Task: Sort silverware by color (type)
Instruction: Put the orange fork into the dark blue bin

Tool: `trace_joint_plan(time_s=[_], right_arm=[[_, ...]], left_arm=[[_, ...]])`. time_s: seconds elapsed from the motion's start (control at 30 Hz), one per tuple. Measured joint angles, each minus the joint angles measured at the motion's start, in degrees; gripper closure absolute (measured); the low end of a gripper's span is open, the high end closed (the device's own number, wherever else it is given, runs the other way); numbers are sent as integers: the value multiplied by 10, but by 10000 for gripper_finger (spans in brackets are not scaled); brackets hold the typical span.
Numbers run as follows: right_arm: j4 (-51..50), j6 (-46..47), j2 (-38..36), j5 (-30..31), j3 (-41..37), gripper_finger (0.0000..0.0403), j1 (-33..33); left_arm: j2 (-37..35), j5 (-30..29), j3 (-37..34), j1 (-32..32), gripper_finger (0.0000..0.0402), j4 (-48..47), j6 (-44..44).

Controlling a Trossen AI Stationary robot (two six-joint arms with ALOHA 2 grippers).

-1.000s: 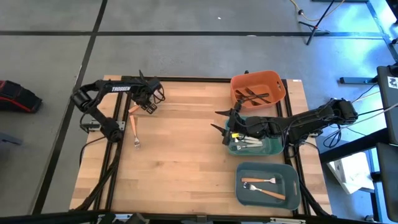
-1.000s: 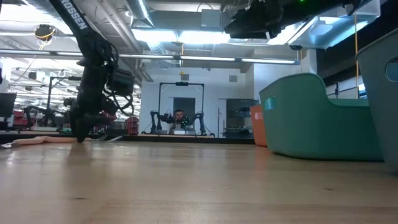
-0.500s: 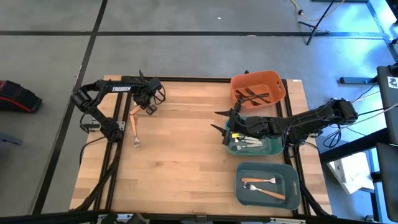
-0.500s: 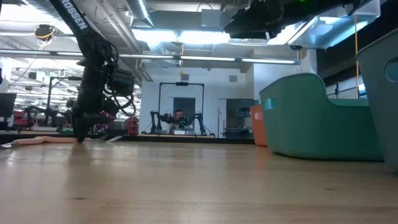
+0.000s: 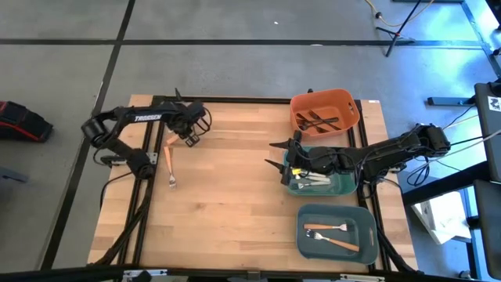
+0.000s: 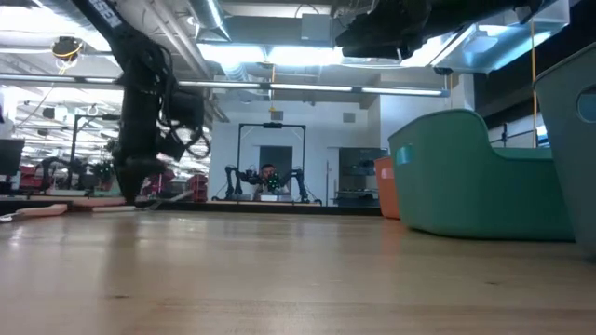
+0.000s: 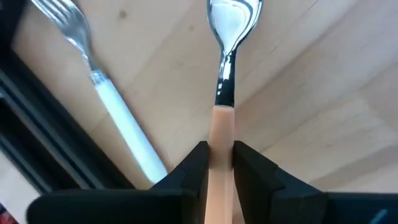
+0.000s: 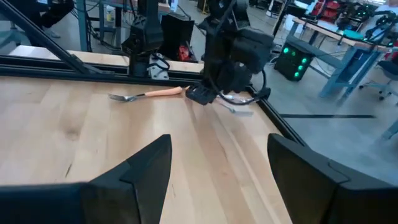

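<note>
My left gripper [image 5: 189, 136] stands at the table's far left. It is shut on a piece of silverware [image 7: 225, 74] with a silver head and an orange-tan handle. Beside it a fork [image 5: 171, 163] with a white handle lies flat on the wood, also in the left wrist view [image 7: 118, 112]. My right gripper [image 5: 279, 153] hovers open at the left wall of the teal bin [image 5: 343, 188], holding nothing. My left gripper pinches the orange-tan handle [image 7: 221, 134] between its two fingers [image 7: 196, 168], a little behind where the silver neck starts. The fingers come from above, pointing steeply down. The silver head [image 6: 175, 195] sticks out beside them, low over the wood.
An orange bin [image 5: 348, 117] with dark forks stands at the far right. The teal bin with silver pieces is in front of it, and a grey tray [image 5: 309, 243] with two orange-handled forks is nearest. Bare wood [image 5: 227, 196] fills the middle of the table.
My left gripper has risen a little and shifted toward the table's right edge, taking the orange-handled piece along. In the low view its silver end now sticks out beside the fingers. The fork next to it has stayed on the wood.
</note>
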Motion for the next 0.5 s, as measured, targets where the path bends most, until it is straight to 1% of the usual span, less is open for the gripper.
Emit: trace_joint_plan(time_s=[0.13,0.2,0.27,0.33,0.5], right_arm=[[-7,5,0,-10,0,152,0],[-22,16,0,-24,0,152,0],[-31,34,0,-25,0,152,0],[-33,55,0,-23,0,152,0],[-40,59,2,-23,0,152,-1]], left_arm=[[-59,-1,0,-30,343,0,-12],[-94,-2,0,-50,344,2,-19],[-128,-1,1,-73,346,8,-21],[-158,0,1,-103,347,24,-19],[-206,1,1,-192,346,96,-15]])
